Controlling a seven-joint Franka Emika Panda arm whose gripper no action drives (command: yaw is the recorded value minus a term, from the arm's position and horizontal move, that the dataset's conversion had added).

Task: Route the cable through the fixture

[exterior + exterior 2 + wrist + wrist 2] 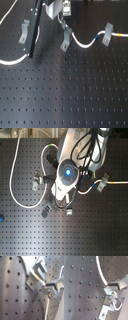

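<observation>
A white cable (88, 43) lies on the black perforated board. From the first exterior view's right it passes the right metal fixture (106, 34), dips, then rises to my gripper (64, 21). The gripper is shut on the cable just above the middle fixture (66, 41). In the first wrist view the cable (31, 269) runs over that fixture (38, 274) into my fingertips (51, 286). In the second wrist view the cable (101, 274) enters the fingers (114, 285) above a fixture (106, 309). In the second exterior view the arm (67, 173) hides the gripper.
A third fixture (24, 32) stands at the first exterior view's left, with slack cable (14, 61) curving below it. A black bar (33, 30) slants down beside it. In the second exterior view a long cable loop (14, 183) runs along the left, and the cable's yellow-banded end (118, 182) lies at the right.
</observation>
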